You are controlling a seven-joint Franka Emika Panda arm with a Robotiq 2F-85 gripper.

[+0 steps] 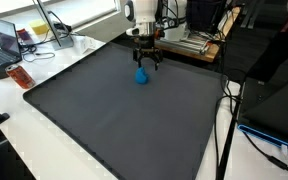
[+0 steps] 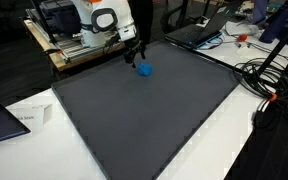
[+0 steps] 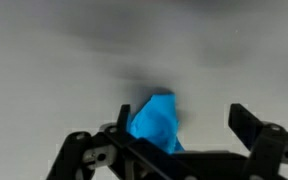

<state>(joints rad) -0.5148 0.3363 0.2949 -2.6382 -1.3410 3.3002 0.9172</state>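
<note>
One blue lump [image 1: 141, 76] is all that's being dealt with here, and honestly not much can be counted as done yet. In both exterior views it's seen lying on the dark mat [image 1: 124, 120], up near the mat's edge on the arm's side and well apart from the clutter around the outside. The arm [image 1: 142, 15] is hung right beside it, jaws pointed down. The jaws are spread as wide as they go and nothing is clamped in them. In the wrist view the lump [image 3: 156, 122] is in front of one of the two fingers [image 3: 84, 148], not between them. Whether it's actually being brushed by a finger can't be told, since that picture is blurry. So, as a rough call: the lining-up part isn't done yet, because the lump is not yet between the jaws. The gripping part hasn't been done at all, and the lump hasn't been raised off the mat or shifted anywhere else. How low the fingertips sit against the mat can't be judged from these angles either. Everything else is left alone: a laptop [image 1: 6, 40] is parked on the white surface [image 1: 44, 140], and cables [image 2: 269, 85] are strewn off the mat's other side.
</note>
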